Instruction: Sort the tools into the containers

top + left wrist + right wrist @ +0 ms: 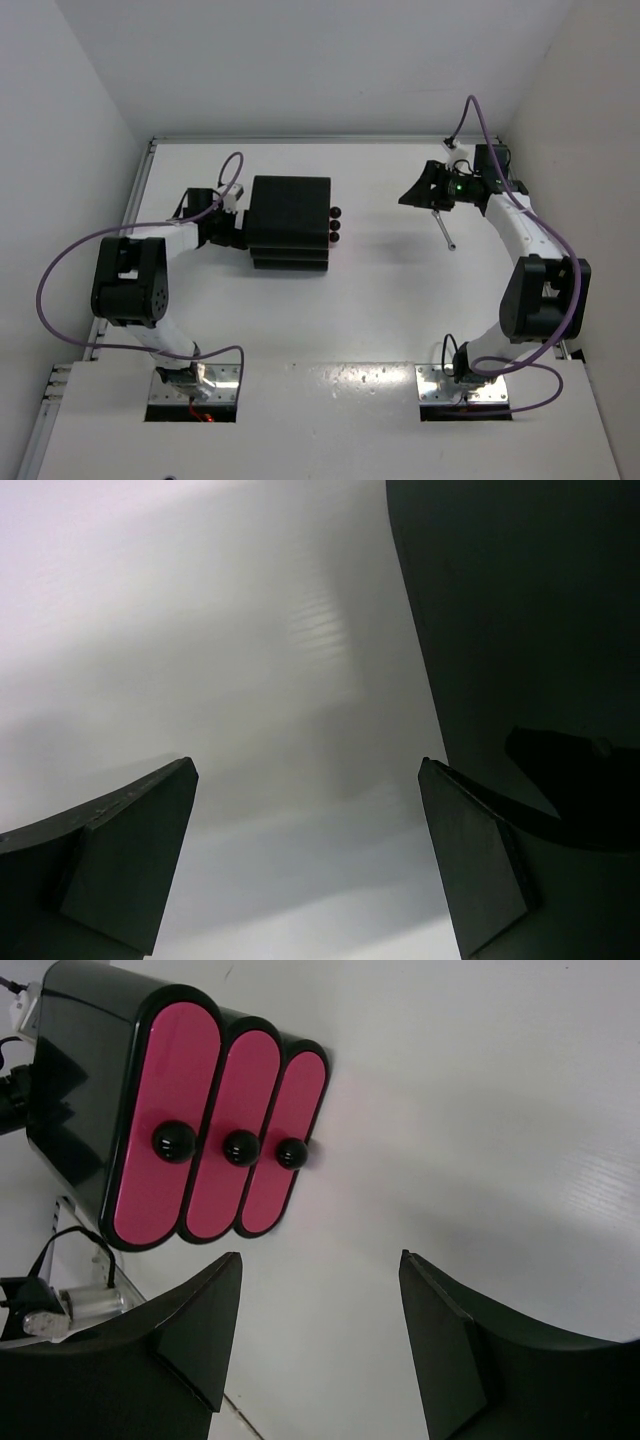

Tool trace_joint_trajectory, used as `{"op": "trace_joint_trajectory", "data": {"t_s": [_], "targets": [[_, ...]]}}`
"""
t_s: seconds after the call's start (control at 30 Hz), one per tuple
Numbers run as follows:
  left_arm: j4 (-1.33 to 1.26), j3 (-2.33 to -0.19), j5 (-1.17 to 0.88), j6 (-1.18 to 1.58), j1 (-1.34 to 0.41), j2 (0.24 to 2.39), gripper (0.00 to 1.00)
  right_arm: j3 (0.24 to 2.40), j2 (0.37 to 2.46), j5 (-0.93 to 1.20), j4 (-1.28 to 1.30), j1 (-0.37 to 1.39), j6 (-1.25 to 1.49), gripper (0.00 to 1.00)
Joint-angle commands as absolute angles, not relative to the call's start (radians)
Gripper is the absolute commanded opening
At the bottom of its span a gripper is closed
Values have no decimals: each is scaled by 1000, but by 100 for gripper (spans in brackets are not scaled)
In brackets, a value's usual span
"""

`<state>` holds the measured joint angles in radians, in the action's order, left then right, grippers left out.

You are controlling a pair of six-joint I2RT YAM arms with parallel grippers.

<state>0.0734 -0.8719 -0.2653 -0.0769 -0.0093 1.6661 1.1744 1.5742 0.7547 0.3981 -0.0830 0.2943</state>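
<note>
**Black three-tier boxy cabinet** (290, 215): it stands left of centre in the top view, with its front facing the right of the frame. I judge it rigid and far heavier than any tool. It may still slide on the smooth white table (380, 310) if you pull a drawer without bracing it.

**Three magenta-pink drawers** (228, 1135): all are shut flush in the right wrist view, so their contents cannot be seen. You cannot confirm that anything has been sorted.

**Left gripper** (305, 865): it sits at the cabinet's rear, on the left side in the top view. Its fingers are apart with only bare table between them. One finger is just beside the cabinet wall, but contact cannot be told.

**Right gripper** (320, 1345): it is at the upper right of the top view. Its fingers are partly open, hold nothing and face the drawer fronts.

**Slim metal rod-like tool** (443, 230): it lies flat on the table just below the right gripper in the top view, well apart from the cabinet. It is the only tool visible.
- **Handling:** I judge it light, stiff and smooth, so it is likely to roll or skid.
- **Where to grip:** take it across the shaft near its middle, with the fingers straddling it low to the table.
- **Upper end:** it looks darker and may be a handle, but it is too small to tell.

**Round black knobs** (240, 1147): there is one on each drawer. They are glossy and probably slippery, so pinch them squarely.
</note>
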Motion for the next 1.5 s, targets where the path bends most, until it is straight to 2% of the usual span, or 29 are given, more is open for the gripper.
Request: {"op": "trace_joint_trajectory", "data": {"t_s": [0.0, 0.37, 0.67, 1.0, 1.2, 1.33, 1.47], "targets": [[28, -899, -299, -20, -66, 1678, 100, 1200, 1582, 752, 385, -87, 279, 64], [-6, -908, -239, 31, -190, 1709, 100, 1180, 1591, 742, 394, -139, 259, 64], [-5, -1020, -218, 69, -273, 1798, 100, 1180, 1591, 719, 405, -149, 249, 64], [17, -1054, -180, 69, -295, 1801, 100, 1189, 1614, 621, 443, -149, 190, 64], [112, -1089, -153, 69, -184, 1634, 100, 1285, 1663, 439, 541, -149, 31, 59], [286, -1156, -103, -29, -98, 1546, 100, 1457, 1791, 359, 669, -160, -92, 52], [348, -1157, -65, -47, -48, 1439, 100, 1639, 1917, 266, 823, -160, -187, 50]]}}
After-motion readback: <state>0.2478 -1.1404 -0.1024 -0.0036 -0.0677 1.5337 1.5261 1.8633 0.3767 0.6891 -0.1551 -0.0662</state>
